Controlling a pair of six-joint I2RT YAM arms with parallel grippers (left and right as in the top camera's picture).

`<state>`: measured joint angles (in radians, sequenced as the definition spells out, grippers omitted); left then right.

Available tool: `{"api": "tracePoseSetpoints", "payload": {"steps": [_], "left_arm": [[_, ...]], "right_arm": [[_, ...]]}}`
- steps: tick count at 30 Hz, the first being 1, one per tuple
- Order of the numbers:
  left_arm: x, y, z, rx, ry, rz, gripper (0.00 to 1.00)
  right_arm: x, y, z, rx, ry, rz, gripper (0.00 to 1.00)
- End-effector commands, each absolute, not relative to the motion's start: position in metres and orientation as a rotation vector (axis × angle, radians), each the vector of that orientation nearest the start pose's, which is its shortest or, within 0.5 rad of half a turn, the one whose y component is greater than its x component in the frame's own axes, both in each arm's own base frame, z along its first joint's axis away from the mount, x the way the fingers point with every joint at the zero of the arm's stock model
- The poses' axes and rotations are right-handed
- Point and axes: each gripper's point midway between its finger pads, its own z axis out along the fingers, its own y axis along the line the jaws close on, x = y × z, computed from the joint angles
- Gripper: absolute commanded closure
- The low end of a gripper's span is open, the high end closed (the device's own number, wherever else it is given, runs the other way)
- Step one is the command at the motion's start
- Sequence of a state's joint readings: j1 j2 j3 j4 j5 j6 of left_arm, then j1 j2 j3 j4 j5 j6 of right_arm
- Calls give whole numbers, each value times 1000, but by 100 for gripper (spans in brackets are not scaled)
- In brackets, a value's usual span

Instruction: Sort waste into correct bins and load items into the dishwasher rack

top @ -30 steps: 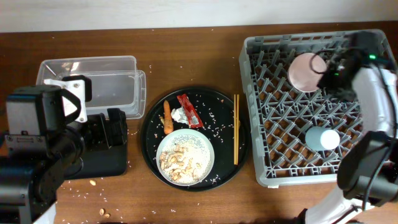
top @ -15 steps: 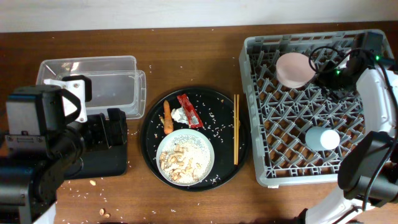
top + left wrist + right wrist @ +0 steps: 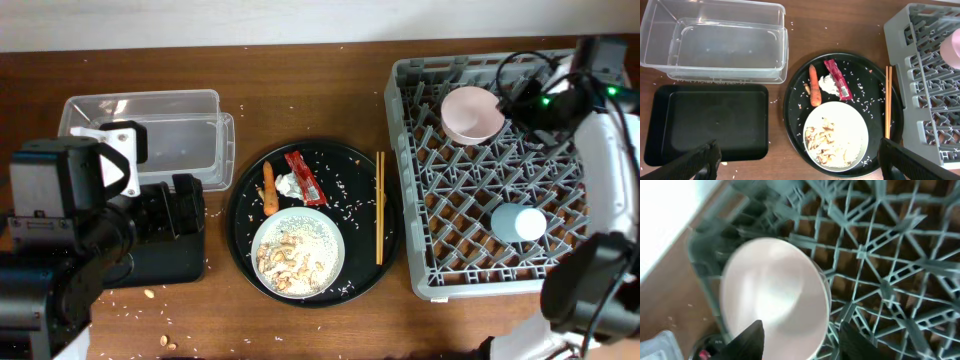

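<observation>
The pale round bowl (image 3: 772, 292) rested among the dishwasher rack (image 3: 890, 255) pegs, just ahead of the right claw (image 3: 801, 332), whose fingers were spread. A light-blue cup (image 3: 518, 222) stood in the same rack, well apart.

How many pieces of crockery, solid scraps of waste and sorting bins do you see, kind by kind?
Crockery: 3 (two bowls, cup)
Solid waste scraps: 3 (wrapper, tissue, carrot)
Bins: 2 (clear tub, black tray)
Total: 8
</observation>
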<state>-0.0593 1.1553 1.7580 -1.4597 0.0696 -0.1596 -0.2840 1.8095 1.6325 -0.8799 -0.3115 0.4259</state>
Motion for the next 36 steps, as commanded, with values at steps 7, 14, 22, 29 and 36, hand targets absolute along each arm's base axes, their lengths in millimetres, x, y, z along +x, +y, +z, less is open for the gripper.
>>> {"api": "tracePoseSetpoints", "payload": {"steps": [7,14,22,29,36], "left_arm": [[239,-23,360,-105,2420,-167,1],[239,-23,360,-105,2420,-167,1],[239,-23,360,-105,2420,-167,1],[239,-23,360,-105,2420,-167,1],[239,-23,360,-105,2420,-167,1]], "right_arm": [[448,-70,116,898,2633,451,96],[421,-138,198,858,2463,-157,96],[365,-179,301,849,2121,-972,96],[393,-158,270,686,2119,-1254,95],[419,-133,242,476,2081,-1564,96]]}}
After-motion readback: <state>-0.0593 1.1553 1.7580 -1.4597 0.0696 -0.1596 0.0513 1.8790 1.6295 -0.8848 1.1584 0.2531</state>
